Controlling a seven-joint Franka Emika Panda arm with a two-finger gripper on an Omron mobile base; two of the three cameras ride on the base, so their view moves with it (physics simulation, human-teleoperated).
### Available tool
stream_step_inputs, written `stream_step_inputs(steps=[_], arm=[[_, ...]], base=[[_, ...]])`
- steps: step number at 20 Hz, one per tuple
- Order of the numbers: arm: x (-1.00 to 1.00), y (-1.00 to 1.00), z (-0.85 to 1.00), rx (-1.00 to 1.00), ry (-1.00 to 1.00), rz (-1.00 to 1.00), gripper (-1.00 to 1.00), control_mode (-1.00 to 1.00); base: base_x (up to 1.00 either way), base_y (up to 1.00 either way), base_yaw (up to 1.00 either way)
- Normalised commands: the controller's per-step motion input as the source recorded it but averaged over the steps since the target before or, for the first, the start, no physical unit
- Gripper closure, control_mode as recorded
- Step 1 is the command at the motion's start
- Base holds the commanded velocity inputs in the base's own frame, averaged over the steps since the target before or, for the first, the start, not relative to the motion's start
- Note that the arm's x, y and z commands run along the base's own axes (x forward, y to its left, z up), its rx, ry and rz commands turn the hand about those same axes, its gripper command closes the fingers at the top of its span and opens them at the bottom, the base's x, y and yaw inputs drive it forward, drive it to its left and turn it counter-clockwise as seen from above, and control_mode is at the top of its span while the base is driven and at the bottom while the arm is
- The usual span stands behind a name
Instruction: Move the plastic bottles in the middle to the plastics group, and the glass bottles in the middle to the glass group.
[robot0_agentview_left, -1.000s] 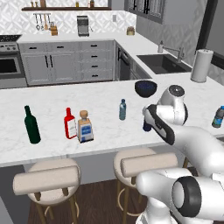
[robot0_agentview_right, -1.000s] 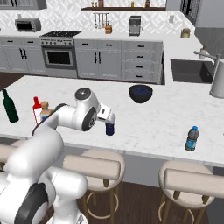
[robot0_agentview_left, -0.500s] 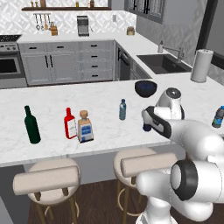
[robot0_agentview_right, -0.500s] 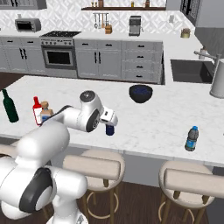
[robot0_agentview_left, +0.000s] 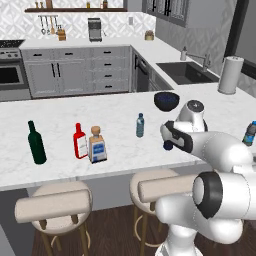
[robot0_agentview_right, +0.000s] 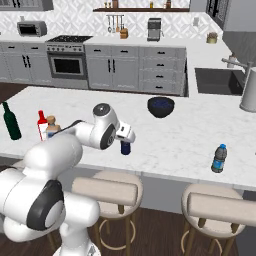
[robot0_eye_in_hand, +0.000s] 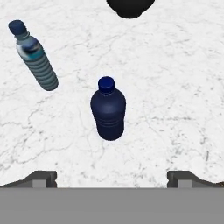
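The squat dark navy bottle (robot0_eye_in_hand: 108, 111) stands upright on the white marble counter (robot0_eye_in_hand: 175, 87), right below my open gripper (robot0_eye_in_hand: 111, 179), whose fingertips (robot0_eye_in_hand: 43, 177) are spread wide but still short of it. From the base views, the gripper (robot0_agentview_left: 172, 137) (robot0_agentview_right: 126, 135) hovers over that navy bottle (robot0_agentview_right: 125, 148). The slim pale blue-grey bottle (robot0_agentview_left: 140, 125) (robot0_eye_in_hand: 35, 57) stands to its left. Further left are the amber cork-stoppered bottle (robot0_agentview_left: 97, 146) (robot0_agentview_right: 51, 125), the red bottle (robot0_agentview_left: 79, 142) and the green wine bottle (robot0_agentview_left: 36, 143). The blue labelled bottle (robot0_agentview_left: 249, 134) (robot0_agentview_right: 218, 158) stands far right.
A dark bowl (robot0_agentview_left: 166, 100) (robot0_agentview_right: 160, 106) sits on the counter just behind the navy bottle. A paper towel roll (robot0_agentview_left: 230, 75) and a sink (robot0_agentview_left: 187, 72) lie at the back right. Two stools (robot0_agentview_left: 52, 205) stand under the counter's front edge.
The hand has edged slightly closer over the navy bottle. No bottle has moved.
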Motion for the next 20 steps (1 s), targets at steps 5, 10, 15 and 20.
stream_step_inputs(steps=[5, 10, 15, 20], arm=[[0.10, 0.00, -0.07, 0.00, 0.00, 0.00, -1.00, -1.00], [0.08, 0.00, -0.12, 0.00, 0.00, 0.00, -1.00, -1.00], [0.10, -0.01, -0.11, 0.00, 0.00, 0.00, -1.00, -1.00], [0.15, -0.08, -0.06, 0.00, 0.00, 0.00, -1.00, -1.00]], base=[[0.00, 0.00, 0.00], [0.00, 0.00, 0.00], [0.00, 0.00, 0.00], [0.00, 0.00, 0.00]])
